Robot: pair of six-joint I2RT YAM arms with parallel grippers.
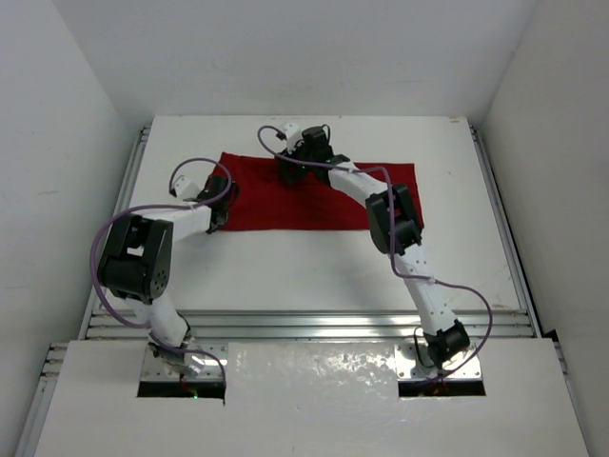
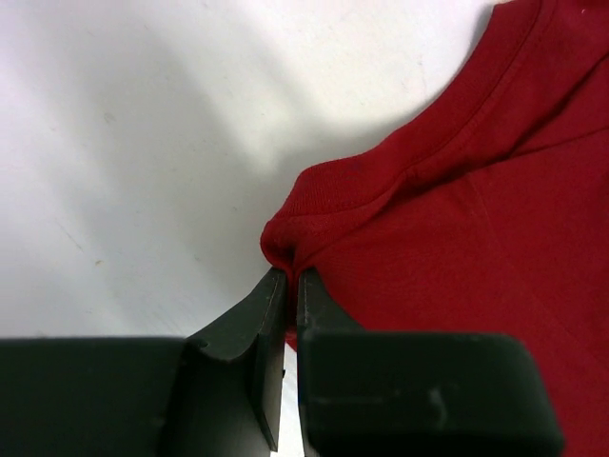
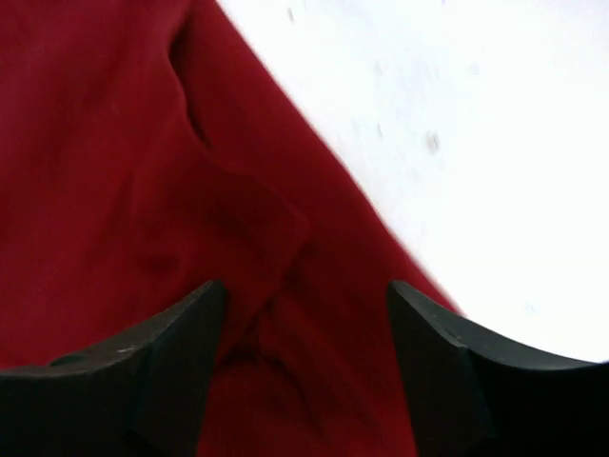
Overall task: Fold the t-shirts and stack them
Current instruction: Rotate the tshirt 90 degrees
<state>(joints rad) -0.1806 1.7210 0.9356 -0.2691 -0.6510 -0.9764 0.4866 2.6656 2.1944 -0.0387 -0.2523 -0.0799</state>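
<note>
I am working on one shirt [image 1: 276, 205], which is lying flat on the far half of the table [image 1: 314, 276] as a wide, low band, its long sides running left to right. No sleeves are sticking out of that outline, so I am judging that at least one fold is already in, though I cannot tell how many layers are lying there. It is not yet a compact packet: I am reckoning that the band needs folding across its length at least once more and then smoothing. My left gripper [image 2: 290, 278] is clamping a small pinch of the hemmed edge at the band's left end, with the jaws pressed together and the cloth bunching up just ahead of them. My right gripper [image 3: 304, 290] is hovering at the far edge of the shirt, left of its middle, with the jaws standing wide apart and gripping nothing. Beneath them the cloth is showing a loose flap and a few creases, close to where the red is meeting the white table. The stacking part is looking out of reach for now, since I am seeing nothing to stack on or with. Counting what is here: one dark red shirt, no second garment, no finished pile, one table, two arms, two grippers, one of them clenched on cloth and one released.
</note>
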